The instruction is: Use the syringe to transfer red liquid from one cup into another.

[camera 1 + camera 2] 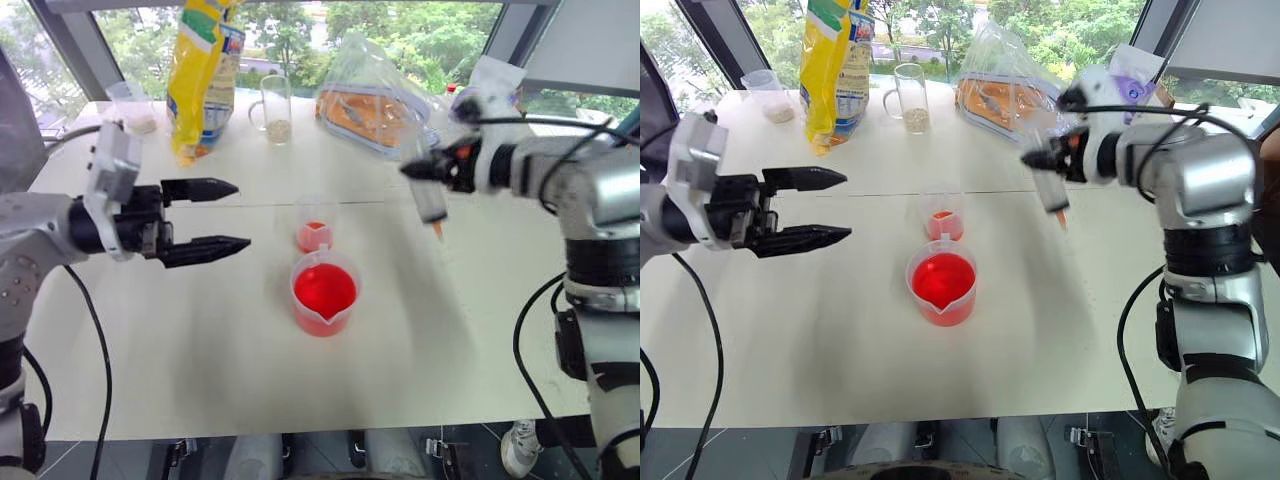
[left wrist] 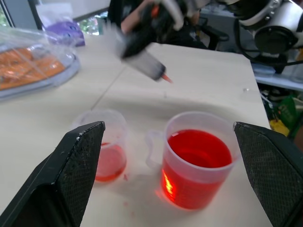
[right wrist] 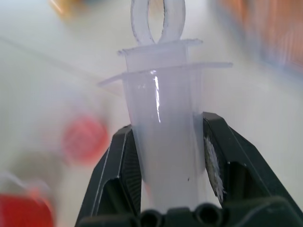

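Observation:
My right gripper (image 1: 424, 172) is shut on the syringe (image 1: 431, 198), gripping its clear barrel (image 3: 165, 142) between both fingers. The syringe hangs above the table, right of both cups, with its small orange tip (image 1: 437, 230) pointing down. The wide spouted beaker (image 1: 324, 293) holds bright red liquid (image 1: 324, 290). Just behind the beaker stands the small narrow cup (image 1: 313, 225) with a little red liquid at its bottom. My left gripper (image 1: 243, 214) is open and level, left of the cups and apart from them. In the left wrist view both cups sit ahead of its fingers (image 2: 75, 161).
At the back of the white table (image 1: 180, 340) stand a yellow bag (image 1: 200, 70), a handled glass mug (image 1: 272, 108), a small cup of grains (image 1: 132, 105) and a clear bag with orange contents (image 1: 370, 105). The table's front edge lies well in front of the beaker.

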Controlling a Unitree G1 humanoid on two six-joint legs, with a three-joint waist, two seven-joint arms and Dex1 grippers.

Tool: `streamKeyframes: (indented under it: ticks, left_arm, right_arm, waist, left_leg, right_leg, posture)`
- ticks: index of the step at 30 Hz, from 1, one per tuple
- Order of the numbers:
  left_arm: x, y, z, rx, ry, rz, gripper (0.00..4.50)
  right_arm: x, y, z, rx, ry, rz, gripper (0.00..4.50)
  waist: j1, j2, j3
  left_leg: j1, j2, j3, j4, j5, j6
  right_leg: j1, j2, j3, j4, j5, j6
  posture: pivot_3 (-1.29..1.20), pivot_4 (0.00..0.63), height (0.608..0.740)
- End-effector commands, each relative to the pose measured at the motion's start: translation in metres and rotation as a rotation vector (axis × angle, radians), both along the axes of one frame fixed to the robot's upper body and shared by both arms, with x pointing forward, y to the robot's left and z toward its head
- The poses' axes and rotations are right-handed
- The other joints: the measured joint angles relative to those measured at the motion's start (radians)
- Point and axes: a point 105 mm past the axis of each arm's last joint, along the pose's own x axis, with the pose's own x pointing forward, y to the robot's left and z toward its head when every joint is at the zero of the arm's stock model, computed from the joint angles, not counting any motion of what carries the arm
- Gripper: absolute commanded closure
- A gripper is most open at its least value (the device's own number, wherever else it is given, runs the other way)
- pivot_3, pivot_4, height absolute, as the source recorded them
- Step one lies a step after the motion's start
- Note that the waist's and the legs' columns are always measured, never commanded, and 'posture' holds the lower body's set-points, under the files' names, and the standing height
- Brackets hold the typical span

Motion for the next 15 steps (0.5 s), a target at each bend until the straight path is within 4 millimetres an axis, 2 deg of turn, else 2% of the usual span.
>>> streamKeyframes:
  ticks: [1, 3, 7, 11, 15]
  left_arm:
    - [0.011, 0.004, 0.02, -0.067, -0.054, 0.023, 0.0]
    - [0.015, 0.003, 0.025, -0.082, -0.055, 0.018, 0.0]
    - [0.019, -0.006, 0.035, -0.086, -0.061, -0.031, 0.0]
    - [0.021, -0.012, 0.037, -0.068, -0.057, -0.067, 0.0]
    - [0.022, -0.015, 0.038, -0.066, -0.051, -0.082, 0.0]
  right_arm:
    - [-0.033, 0.02, 0.042, 0.177, -0.243, 0.196, 3.07]
    - [-0.048, 0.029, 0.054, 0.269, -0.3, 0.285, 3.07]
    - [-0.083, 0.058, 0.051, 0.37, -0.277, 0.556, 3.07]
    - [-0.105, 0.08, 0.036, 0.421, -0.243, 0.716, 3.07]
    - [-0.108, 0.094, 0.01, 0.39, -0.219, 0.755, 3.07]
  waist:
    - [0.0, 0.0, 0.0]
    - [-0.001, 0.0, 0.0]
    - [-0.002, 0.0, 0.0]
    - [-0.002, 0.0, 0.0]
    - [-0.002, 0.0, 0.0]
  left_leg:
    - [0.0, 0.0, 0.0, 0.0, 0.0, 0.0]
    - [0.0, 0.0, 0.0, 0.001, 0.0, 0.0]
    - [0.0, 0.0, 0.0, 0.001, 0.001, -0.001]
    - [0.0, 0.0, 0.0, 0.001, 0.0, -0.001]
    - [0.0, 0.0, 0.0, 0.001, 0.0, -0.001]
  right_leg:
    - [0.001, 0.0, 0.0, 0.0, 0.0, 0.0]
    - [0.001, 0.0, 0.0, 0.0, 0.001, 0.001]
    - [0.001, 0.0, 0.0, 0.0, 0.001, 0.002]
    - [0.001, 0.0, 0.0, 0.0, 0.001, 0.002]
    - [0.001, 0.0, 0.0, 0.0, 0.001, 0.002]
  posture:
    - [0.0, 0.15, 0.74]
    - [0.0, 0.15, 0.74]
    - [0.0, 0.15, 0.74]
    - [0.0, 0.15, 0.74]
    - [0.0, 0.15, 0.74]
